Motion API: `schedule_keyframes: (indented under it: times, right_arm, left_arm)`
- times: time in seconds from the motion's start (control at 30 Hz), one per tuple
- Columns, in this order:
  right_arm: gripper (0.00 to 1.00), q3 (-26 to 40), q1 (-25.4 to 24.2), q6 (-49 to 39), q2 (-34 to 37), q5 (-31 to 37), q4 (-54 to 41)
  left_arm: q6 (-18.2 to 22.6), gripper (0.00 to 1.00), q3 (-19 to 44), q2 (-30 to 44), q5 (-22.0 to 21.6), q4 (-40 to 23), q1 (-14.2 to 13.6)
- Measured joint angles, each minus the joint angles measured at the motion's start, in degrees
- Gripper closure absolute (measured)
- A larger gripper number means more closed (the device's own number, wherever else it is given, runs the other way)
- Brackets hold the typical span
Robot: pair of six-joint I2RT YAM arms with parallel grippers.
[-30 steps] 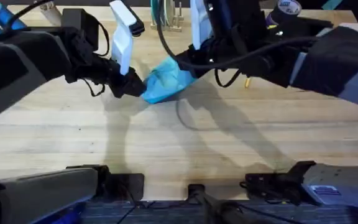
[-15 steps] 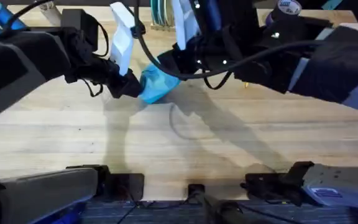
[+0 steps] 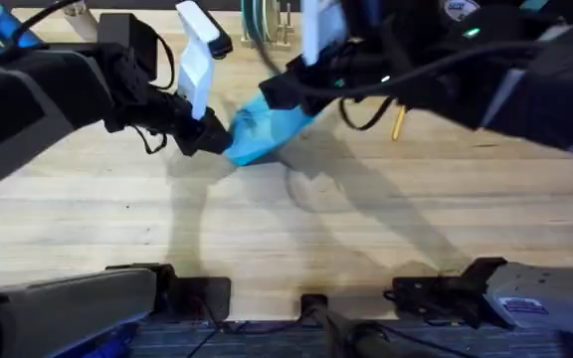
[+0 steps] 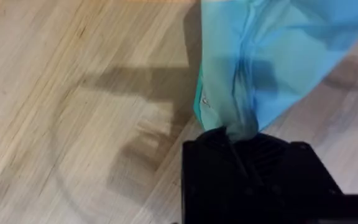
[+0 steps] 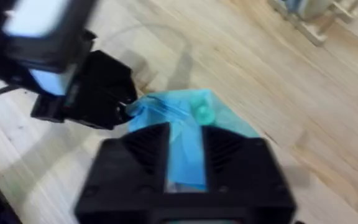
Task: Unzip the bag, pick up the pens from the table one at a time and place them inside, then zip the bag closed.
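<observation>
The light blue bag [image 3: 264, 129] lies bunched at the far middle of the table [image 3: 267, 229], partly lifted between both arms. My left gripper [image 3: 217, 137] is shut on its left end; the left wrist view shows the bag [image 4: 272, 56] fabric pinched in the black fingers [image 4: 253, 174]. My right gripper [image 3: 279, 94] is at the bag's far right end. In the right wrist view a strip of the bag [image 5: 185, 115] runs between the fingers [image 5: 132, 158], which are opening. One yellow pen [image 3: 398, 121] lies on the table to the right, partly under the right arm.
A wooden rack [image 3: 267, 30] stands at the table's far edge behind the bag. A tape roll [image 3: 461, 10] sits at the far right. The near half of the table is bare wood.
The right gripper swung left along the bag, bunching it, then drew back right and away, stretching the bag. The left gripper stayed put. More of the pen shows.
</observation>
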Motion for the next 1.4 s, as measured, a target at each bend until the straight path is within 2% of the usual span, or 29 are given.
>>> schedule_keyframes:
  times: [0.13,0.17,0.2,0.43,1.4]
  right_arm:
    - [0.091,0.0,-4.4,0.2,-3.2,-2.6,-0.9]
    - [0.029,0.0,-5.6,0.2,-4.1,-3.0,-1.0]
    - [0.013,0.0,-6.7,0.2,-5.0,-3.4,-1.1]
    - [0.006,0.6,-11.8,0.3,-8.2,-3.8,-1.1]
    - [0.005,0.6,-12.3,1.3,-8.2,-4.5,-11.2]
  left_arm:
    - [0.0,0.959,0.1,0.0,4.6,0.9,-1.0]
    - [0.0,0.959,0.1,0.0,4.9,0.9,-1.2]
    - [0.0,0.959,0.1,0.0,5.0,0.8,-1.2]
    - [0.0,0.959,0.1,0.0,5.3,0.8,-1.0]
    - [0.0,0.959,0.1,0.0,5.3,0.8,-1.0]
